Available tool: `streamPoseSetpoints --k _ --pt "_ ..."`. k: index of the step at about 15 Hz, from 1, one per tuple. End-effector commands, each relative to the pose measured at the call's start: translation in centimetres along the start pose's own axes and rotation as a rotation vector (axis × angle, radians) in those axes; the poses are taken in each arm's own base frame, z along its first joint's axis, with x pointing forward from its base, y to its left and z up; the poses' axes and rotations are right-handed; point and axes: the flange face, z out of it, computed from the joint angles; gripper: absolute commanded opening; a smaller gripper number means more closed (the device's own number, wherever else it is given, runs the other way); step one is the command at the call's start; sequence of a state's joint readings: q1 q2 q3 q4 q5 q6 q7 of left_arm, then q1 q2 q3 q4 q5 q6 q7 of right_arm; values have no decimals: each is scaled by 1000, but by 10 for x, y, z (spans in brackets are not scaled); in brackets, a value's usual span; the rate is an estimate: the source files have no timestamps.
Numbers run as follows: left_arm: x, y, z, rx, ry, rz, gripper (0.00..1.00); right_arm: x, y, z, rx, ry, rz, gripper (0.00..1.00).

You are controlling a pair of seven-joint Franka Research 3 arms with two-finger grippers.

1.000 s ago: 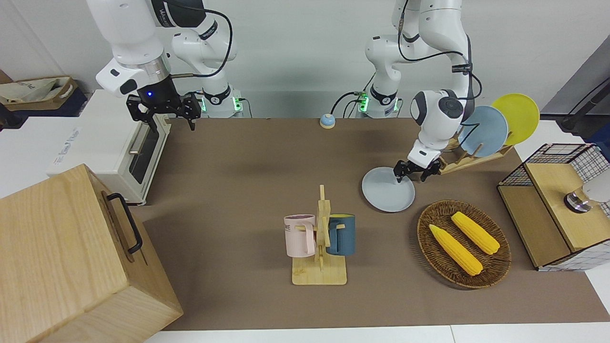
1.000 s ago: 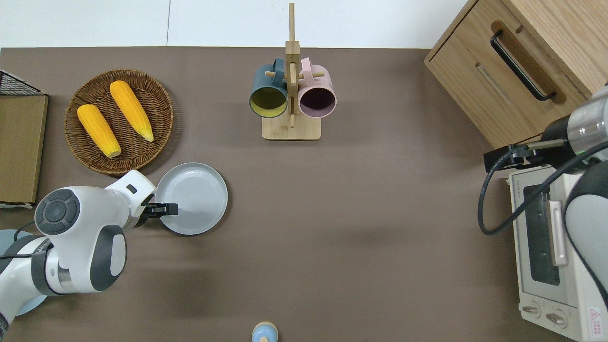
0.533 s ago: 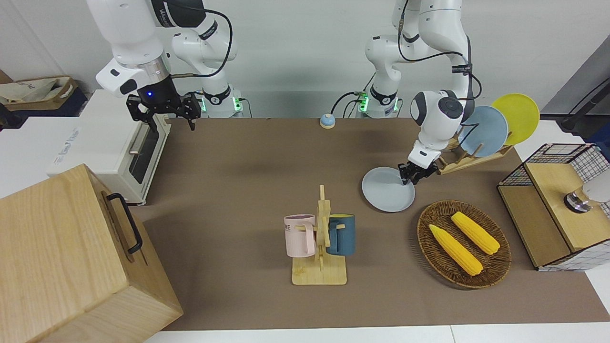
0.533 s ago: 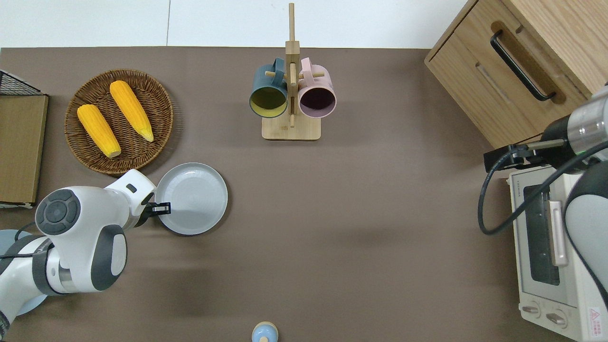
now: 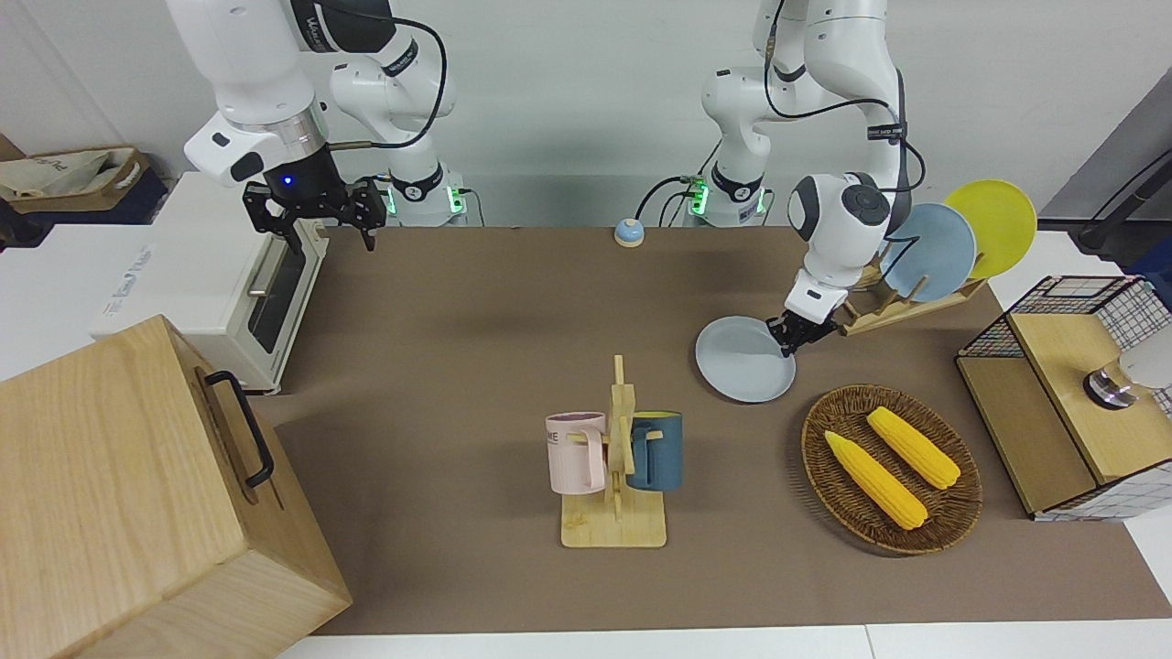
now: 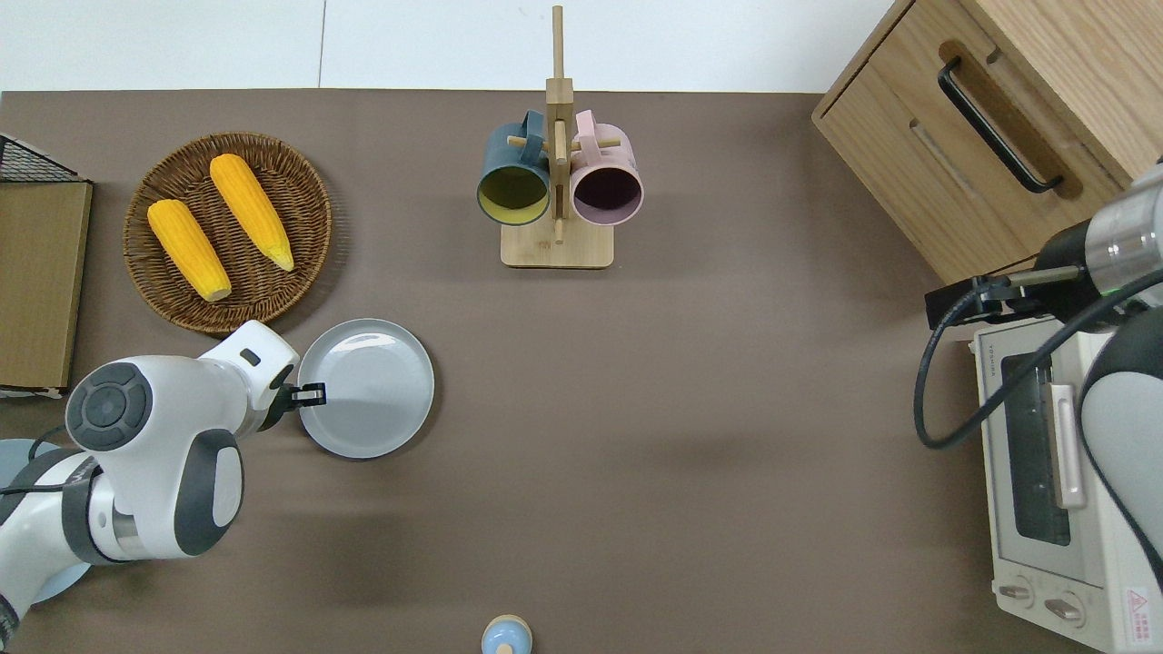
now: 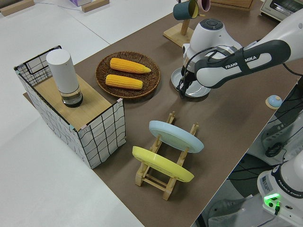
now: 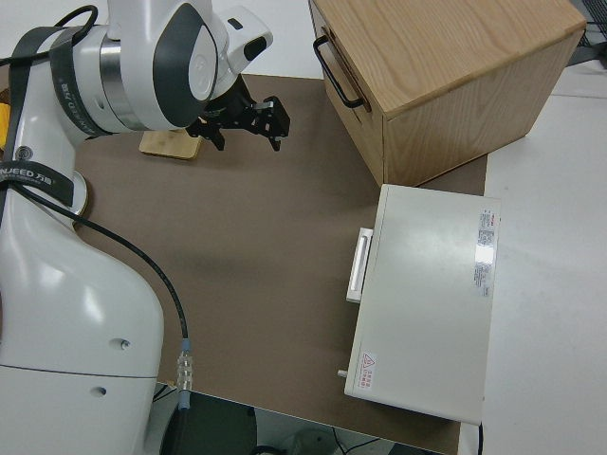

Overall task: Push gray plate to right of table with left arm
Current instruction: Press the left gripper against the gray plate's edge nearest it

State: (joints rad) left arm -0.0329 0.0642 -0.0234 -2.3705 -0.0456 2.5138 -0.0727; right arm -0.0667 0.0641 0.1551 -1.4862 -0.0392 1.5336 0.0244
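The gray plate [image 5: 738, 362] [image 6: 372, 391] [image 7: 199, 91] lies flat on the brown table [image 5: 494, 320] [image 6: 690, 409], between the wicker basket and the robots' edge, toward the left arm's end. My left gripper [image 5: 786, 338] [image 6: 314, 394] [image 7: 182, 90] is down at the plate's rim on the side toward the left arm's end. Its fingers are shut together and touch the rim. The right gripper [image 5: 317, 218] [image 8: 243, 121] is parked and stands open.
A wicker basket [image 5: 952, 513] [image 6: 309, 191] with two corn cobs sits close to the plate, farther from the robots. A mug stand [image 5: 615, 526] [image 6: 557, 252] holds two mugs mid-table. A plate rack [image 5: 902, 309] carries a sky-blue and a yellow plate. A wooden box [image 5: 137, 494] and a toaster oven [image 6: 1054, 472] stand at the right arm's end.
The left gripper went from open with a finger over the plate to shut at its rim. The plate has slid slightly nearer to the robots.
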Motion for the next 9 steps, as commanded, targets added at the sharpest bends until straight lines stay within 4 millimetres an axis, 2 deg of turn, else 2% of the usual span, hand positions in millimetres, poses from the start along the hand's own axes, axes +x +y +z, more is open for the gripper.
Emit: streamPoseSetpoints --k 1,4,6,9 --pt "-6 4 12 0 -13 -2 0 -3 0 -3 6 -3 4 983" --pt "-8 19 12 -2 -15 -14 0 -3 0 -3 6 -3 4 983" --pt "-12 40 13 -5 -18 -28 0 -3 0 -3 6 -3 6 983" --pt "-16 60 16 -6 -21 -40 0 -3 0 -3 6 -3 4 983"
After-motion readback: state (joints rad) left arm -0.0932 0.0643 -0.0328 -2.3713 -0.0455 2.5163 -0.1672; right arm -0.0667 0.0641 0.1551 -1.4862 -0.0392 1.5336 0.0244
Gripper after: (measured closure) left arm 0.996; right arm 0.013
